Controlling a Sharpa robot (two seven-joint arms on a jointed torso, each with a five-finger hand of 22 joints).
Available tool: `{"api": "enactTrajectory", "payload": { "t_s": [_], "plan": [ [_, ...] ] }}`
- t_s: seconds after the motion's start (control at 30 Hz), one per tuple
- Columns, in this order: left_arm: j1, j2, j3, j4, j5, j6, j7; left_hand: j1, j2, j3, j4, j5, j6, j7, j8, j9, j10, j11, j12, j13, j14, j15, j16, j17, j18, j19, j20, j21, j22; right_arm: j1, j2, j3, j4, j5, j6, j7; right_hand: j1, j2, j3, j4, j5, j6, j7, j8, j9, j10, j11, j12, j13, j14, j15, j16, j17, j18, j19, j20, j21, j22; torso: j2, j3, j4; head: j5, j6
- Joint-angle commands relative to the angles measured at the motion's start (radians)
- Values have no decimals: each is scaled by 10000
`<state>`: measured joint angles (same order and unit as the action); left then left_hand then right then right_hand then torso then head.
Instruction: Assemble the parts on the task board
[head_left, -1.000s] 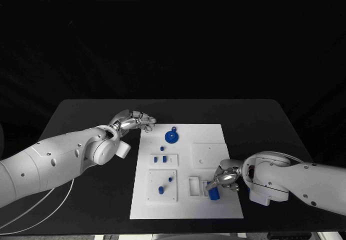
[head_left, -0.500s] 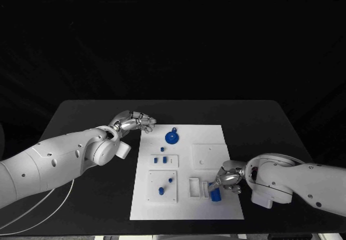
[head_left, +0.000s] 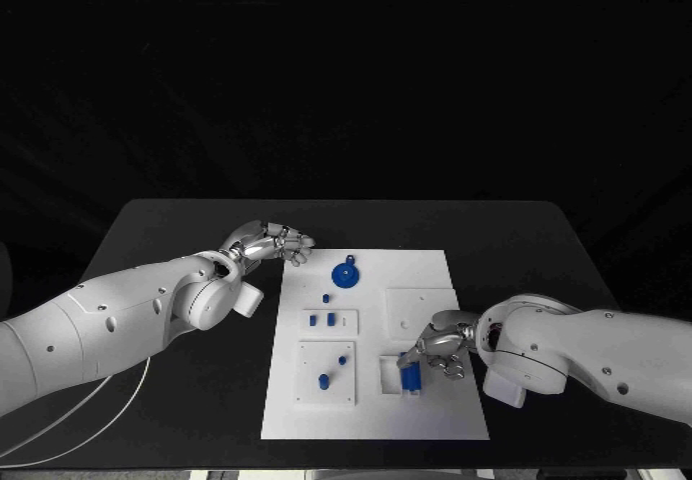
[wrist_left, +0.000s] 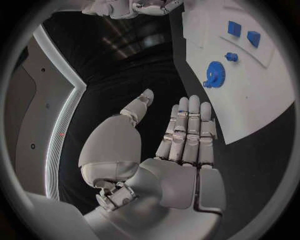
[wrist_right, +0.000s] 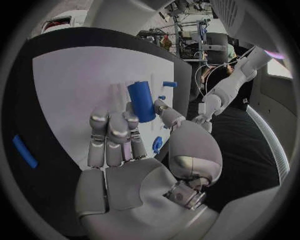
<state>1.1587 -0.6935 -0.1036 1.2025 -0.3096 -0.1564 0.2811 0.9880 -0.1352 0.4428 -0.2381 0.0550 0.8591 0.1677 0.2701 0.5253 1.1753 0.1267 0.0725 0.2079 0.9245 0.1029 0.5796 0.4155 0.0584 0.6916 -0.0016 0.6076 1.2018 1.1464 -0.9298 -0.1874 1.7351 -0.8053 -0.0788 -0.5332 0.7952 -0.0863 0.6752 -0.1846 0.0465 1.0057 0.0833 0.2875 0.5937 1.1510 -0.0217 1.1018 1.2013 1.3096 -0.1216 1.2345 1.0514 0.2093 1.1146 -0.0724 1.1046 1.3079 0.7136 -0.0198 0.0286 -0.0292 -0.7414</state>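
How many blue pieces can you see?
7: a gear, a small piece beside it, two in the small square, two in the bigger square, and a cylinder in the right hand. More may hide under that arm.

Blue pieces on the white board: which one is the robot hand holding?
The blue cylinder, pinched by the right robot hand near the board's front; the others lie untouched.

Black table (head_left: 173, 225), dark backdrop.

One task board (head_left: 433, 290), two robot hands (head_left: 268, 243) (head_left: 438, 345), and about seven blue parts (head_left: 343, 273).
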Motion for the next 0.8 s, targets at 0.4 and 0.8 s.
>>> {"api": "enactTrajectory", "payload": {
  "t_s": [0.4, 0.8],
  "plan": [
    [1, 4, 5, 37, 57, 192, 34, -39, 85, -77, -19, -18, -44, 8, 47, -12, -61, 3, -21, -20, -25, 16, -77, 23, 86, -24, 65, -66, 19, -1, 646, -8, -355, -80, 116, -311, -107, 52, -79, 46, 27, 145, 55, 35, 46, 46, -11, -37, 0, 25, -80, -60, 11, 525, 6, 41, 36, 184, 4, -6, 3, 97, -53],
    [1, -40, 5, 48, 57, 193, 2, -58, 85, -92, -14, -18, -57, 11, 43, -20, -66, 4, -23, -24, -29, 18, -94, 36, 85, -25, 65, -77, 23, -15, 832, -58, -503, -396, 219, -471, -222, -13, -133, 58, 26, 134, 56, 16, 46, 18, -11, -82, -9, 22, -83, -67, 13, 525, 4, 35, 38, 180, 2, -4, 4, 124, -100]
  ]
}}
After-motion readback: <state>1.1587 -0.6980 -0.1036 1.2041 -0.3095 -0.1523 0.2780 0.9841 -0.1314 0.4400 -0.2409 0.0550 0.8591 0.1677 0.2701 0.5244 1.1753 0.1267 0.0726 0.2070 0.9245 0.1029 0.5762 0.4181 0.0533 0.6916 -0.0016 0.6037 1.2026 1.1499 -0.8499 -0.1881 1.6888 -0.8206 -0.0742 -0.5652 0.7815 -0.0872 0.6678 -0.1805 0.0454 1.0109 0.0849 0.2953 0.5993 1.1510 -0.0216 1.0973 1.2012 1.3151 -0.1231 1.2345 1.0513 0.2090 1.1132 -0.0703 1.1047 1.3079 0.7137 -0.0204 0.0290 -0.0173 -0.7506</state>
